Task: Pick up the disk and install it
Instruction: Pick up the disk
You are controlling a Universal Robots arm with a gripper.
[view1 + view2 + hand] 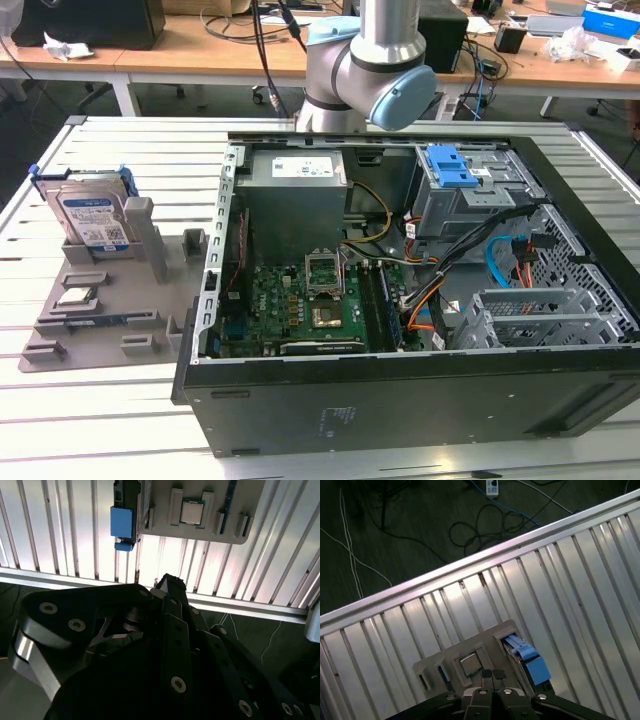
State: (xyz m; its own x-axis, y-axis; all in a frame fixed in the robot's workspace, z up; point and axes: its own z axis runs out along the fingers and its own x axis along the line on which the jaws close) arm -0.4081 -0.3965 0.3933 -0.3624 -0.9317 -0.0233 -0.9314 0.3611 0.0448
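A silver hard drive, the disk (92, 213), stands on edge in a slot of a grey fixture tray (105, 345) on a slatted metal tabletop (110, 420). In the exterior view its blue-and-white label faces the camera and its blue carrier frame shows at the upper corners. A small square processor chip (77, 297) lies flat in a recess of the same tray, nearer the camera than the disk. Just beside the tray, to the exterior view's right, an open computer case (300, 420) lies on its side, with its green motherboard (300, 300) exposed and a grey drive cage (455, 175) with a blue latch in the far corner. The robot arm (370, 60) rises behind the case. In the first wrist view the jaws are pressed together with nothing between them, pointed toward the tray and apart from the disk (529, 661) and the chip (470, 664). Cables trail over the dark floor (420, 525) beyond the tabletop's edge. The second wrist view shows the disk (122, 522) edge-on in its slot, untouched, and the chip (191, 511) in the tray.
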